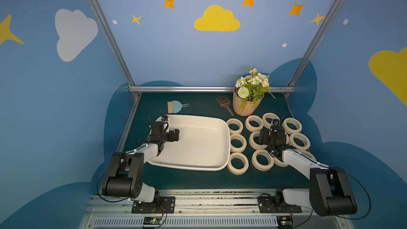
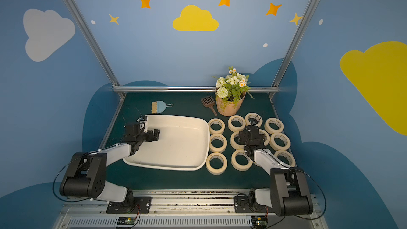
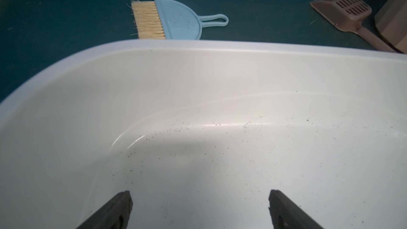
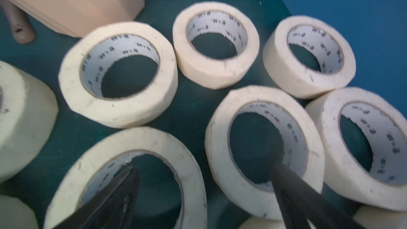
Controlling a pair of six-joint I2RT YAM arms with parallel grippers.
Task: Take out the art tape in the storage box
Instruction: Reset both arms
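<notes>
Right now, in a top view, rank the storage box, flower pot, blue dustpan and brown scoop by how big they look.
1. storage box, by far the largest.
2. flower pot.
3. blue dustpan and brown scoop: about alike, too close to rank.

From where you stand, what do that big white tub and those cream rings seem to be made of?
The tub looks like glossy moulded plastic: smooth rolled rim, glints on its floor. The rings look like matte paper tape on printed card cores; the paper is a guess.

Table [image 1: 198, 104]: storage box [image 1: 225, 133], art tape [image 1: 238, 171], pot [image 1: 244, 107], brush [image 1: 176, 106], scoop [image 1: 224, 101].
</notes>
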